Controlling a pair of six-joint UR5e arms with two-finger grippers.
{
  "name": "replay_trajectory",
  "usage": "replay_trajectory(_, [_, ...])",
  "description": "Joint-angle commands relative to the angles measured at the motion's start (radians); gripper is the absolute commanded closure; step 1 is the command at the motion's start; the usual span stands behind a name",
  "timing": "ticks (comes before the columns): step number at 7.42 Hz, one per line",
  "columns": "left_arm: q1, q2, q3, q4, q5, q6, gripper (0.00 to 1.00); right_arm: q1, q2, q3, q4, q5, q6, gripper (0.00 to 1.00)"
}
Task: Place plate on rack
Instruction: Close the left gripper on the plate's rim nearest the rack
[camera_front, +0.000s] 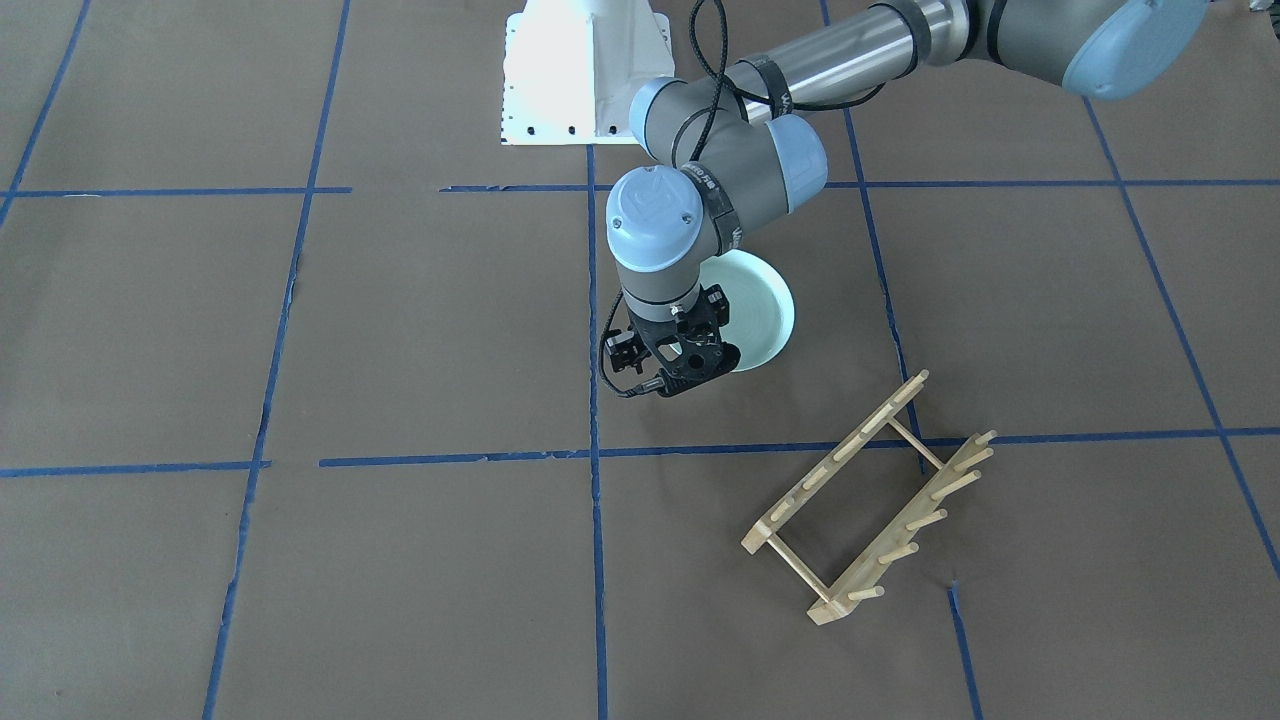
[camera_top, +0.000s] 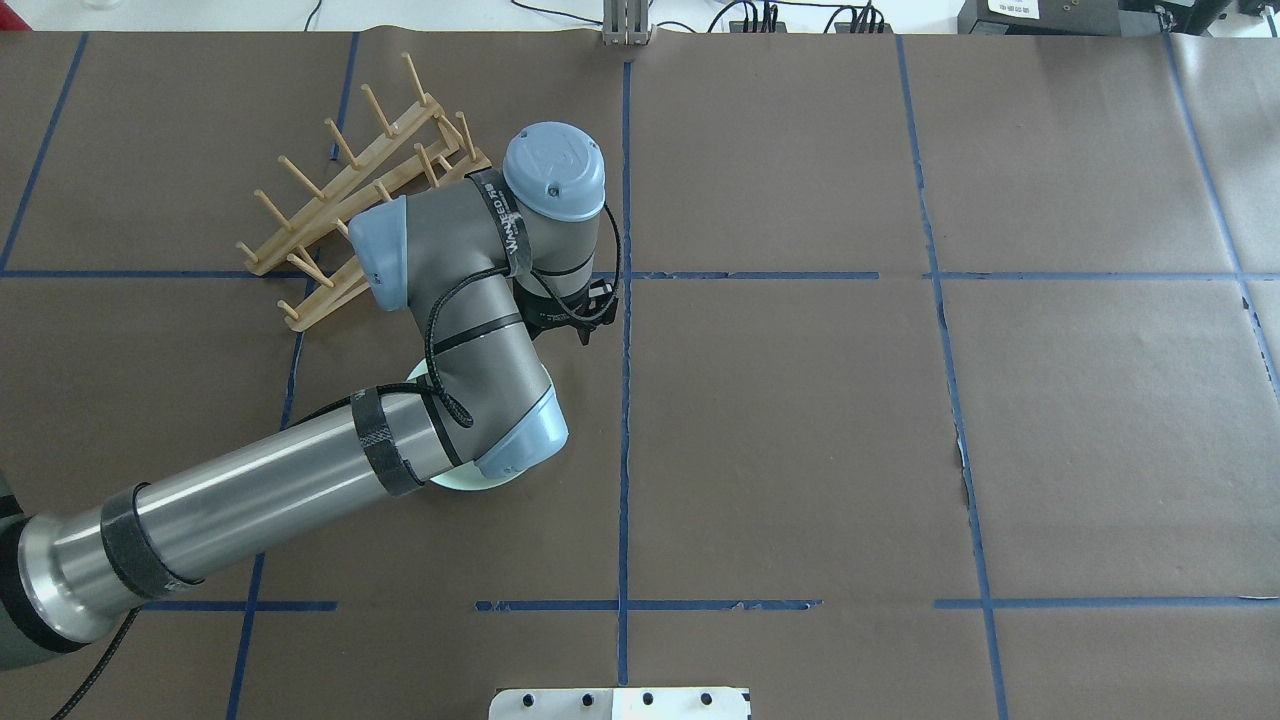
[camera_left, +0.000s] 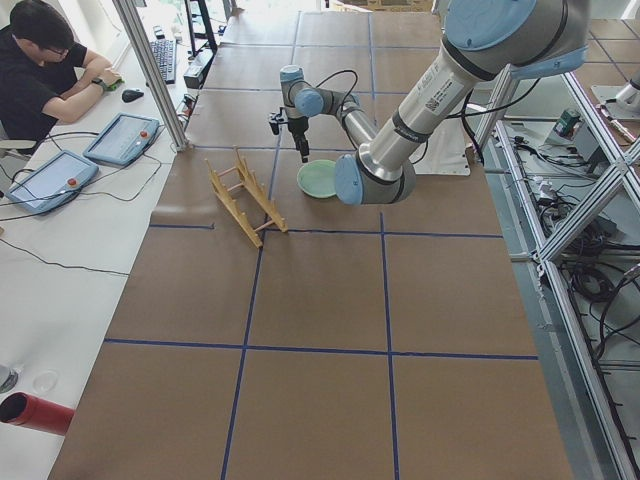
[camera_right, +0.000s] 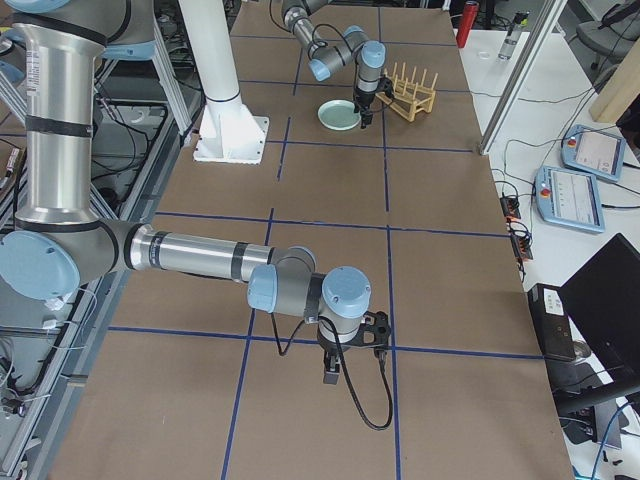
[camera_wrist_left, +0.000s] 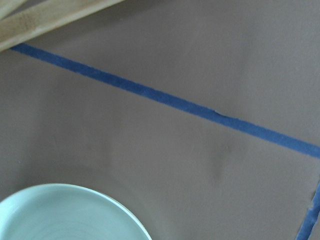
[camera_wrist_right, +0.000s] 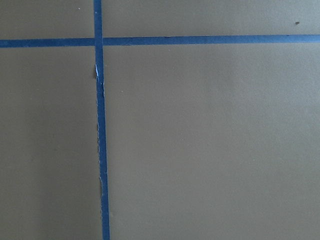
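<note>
Exterior front-facing — plate (camera_front: 765, 310) near rack (camera_front: 870, 500)

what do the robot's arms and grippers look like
The left arm and right arm match: silver tubes, grey joints, pale blue round caps, and a black cable held by black straps. The left wrist strap has white lettering. The left gripper and right gripper are black.

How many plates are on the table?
1. The plate lies flat on the table, partly hidden by the left arm, apart from the rack. No others show.
</note>
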Motion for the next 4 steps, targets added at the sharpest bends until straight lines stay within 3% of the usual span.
replay_trajectory(1, [0.015,0.006,-0.003,0.001,0.000,-0.019,0.45,0.000,0.000,0.000,0.000,0.000,0.000,0.00])
replay_trajectory(4, [0.024,0.019,-0.004,0.003,-0.001,-0.022,0.45,-0.001,0.000,0.000,0.000,0.000,0.000,0.00])
